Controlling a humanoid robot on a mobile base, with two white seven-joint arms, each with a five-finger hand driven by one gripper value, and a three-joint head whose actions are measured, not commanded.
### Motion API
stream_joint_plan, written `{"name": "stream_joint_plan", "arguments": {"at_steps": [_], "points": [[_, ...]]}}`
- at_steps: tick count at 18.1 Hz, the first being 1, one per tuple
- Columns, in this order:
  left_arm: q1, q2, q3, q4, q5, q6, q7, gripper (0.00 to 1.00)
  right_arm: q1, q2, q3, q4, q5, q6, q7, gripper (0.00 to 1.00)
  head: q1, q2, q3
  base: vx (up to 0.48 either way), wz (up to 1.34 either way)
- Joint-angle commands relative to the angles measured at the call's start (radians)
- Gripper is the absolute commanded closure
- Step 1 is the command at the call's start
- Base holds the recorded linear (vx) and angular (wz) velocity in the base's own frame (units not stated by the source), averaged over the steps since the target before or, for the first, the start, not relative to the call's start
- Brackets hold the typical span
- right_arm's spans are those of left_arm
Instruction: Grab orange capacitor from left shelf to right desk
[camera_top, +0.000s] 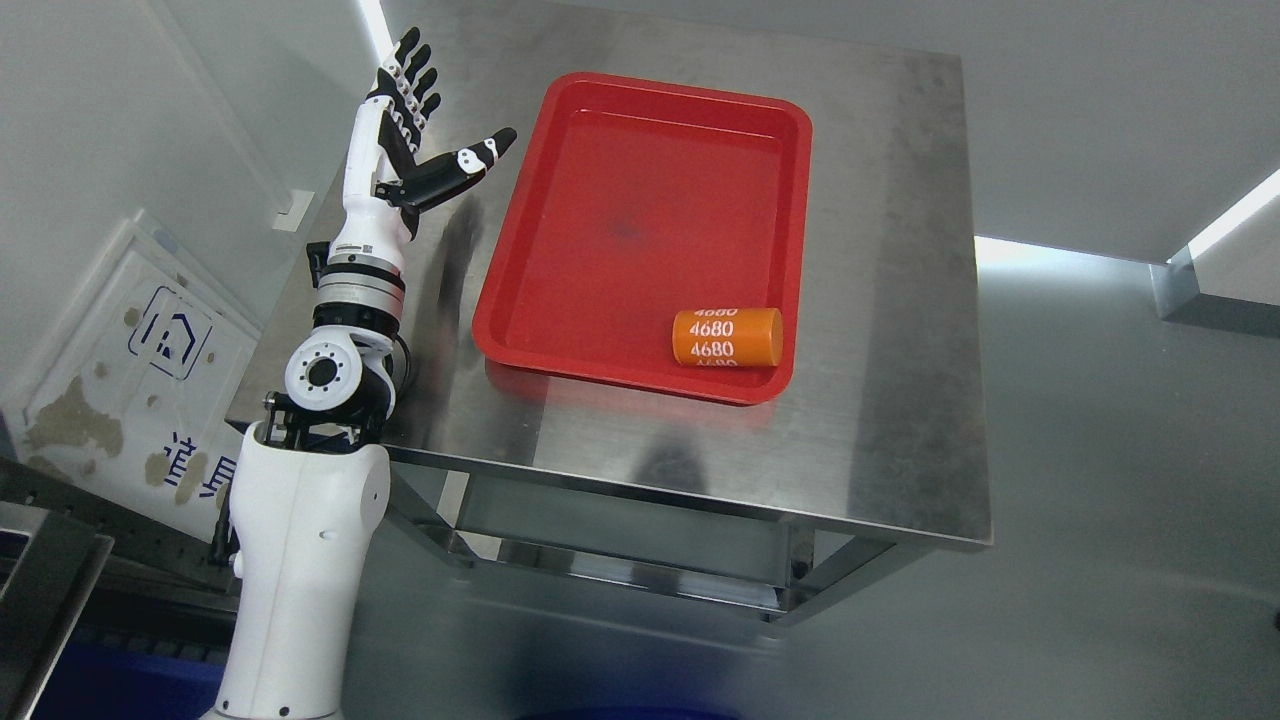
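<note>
Looking down from the head camera, you see the orange capacitor (727, 337) lying on its side in the near right corner of the red tray (640, 215), with "4680" printed on it in white. That tray sits flat on the steel desk (890, 300). Your left hand (415, 130) is raised at the desk's left edge, well apart from the capacitor, fingers spread, thumb out, holding nothing.
</note>
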Motion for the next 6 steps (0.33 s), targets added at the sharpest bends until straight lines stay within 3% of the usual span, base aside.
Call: {"name": "stream_joint_plan", "arguments": {"at_steps": [1,6], "points": [[0.021,0.017,0.007,-0.015,0.0,0.001,0.001,0.0,0.012,-0.017,-0.011,-0.034,0.005,0.0,0.0,0.0,0.0,0.0,0.0,0.0,0.0],[0.021,0.017,0.01,-0.017,0.0,0.001,-0.002,0.0,0.012,-0.017,-0.011,-0.034,0.006,0.0,0.0,0.0,0.0,0.0,0.0,0.0,0.0]]}}
